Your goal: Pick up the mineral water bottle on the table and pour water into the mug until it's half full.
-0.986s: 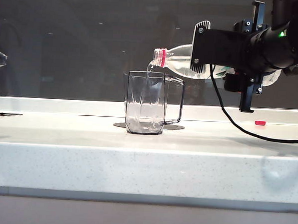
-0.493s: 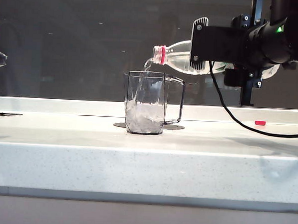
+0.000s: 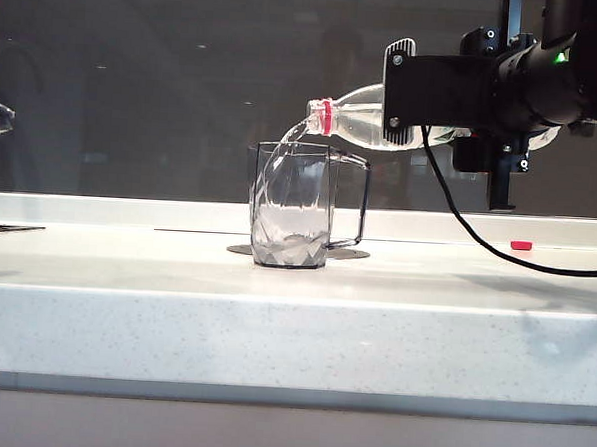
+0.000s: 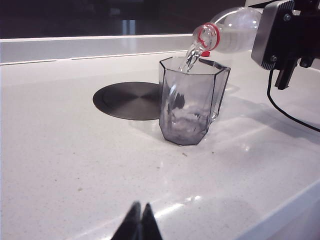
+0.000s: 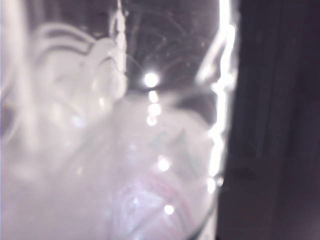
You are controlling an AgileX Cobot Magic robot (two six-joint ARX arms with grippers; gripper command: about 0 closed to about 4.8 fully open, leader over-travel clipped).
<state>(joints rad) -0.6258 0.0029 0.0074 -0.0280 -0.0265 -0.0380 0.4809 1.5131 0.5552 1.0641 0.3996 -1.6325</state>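
The mineral water bottle point(image 3: 359, 122) is held almost level above the table point(image 3: 293, 333) by the right gripper point(image 3: 416, 89), whose black jaws are clamped around the bottle's body in the upper right of the exterior view. The bottle's open mouth, ringed in red, is tipped slightly downward just over the rim of the mug point(image 3: 291, 205). A thin stream of water point(image 3: 291, 138) is seen falling from the mouth into the mug, where a shallow, churning pool is gathered at the bottom, well below the halfway mark.

The mug is stood upright on the white speckled countertop, its handle turned toward the right of the exterior view, and is set at the edge of a flat dark disc point(image 4: 125, 100) let into the surface. A small red cap point(image 3: 521, 245) is seen lying on the table farther right, well apart from the mug, behind a black cable point(image 3: 497, 256) trailing from the right arm.

The left gripper point(image 4: 139, 225) is shown low in its own wrist view, its two dark fingertips pressed together with nothing between them, held above bare countertop well short of the mug. The right wrist view is filled by the blurred clear plastic of the bottle point(image 5: 125, 150).
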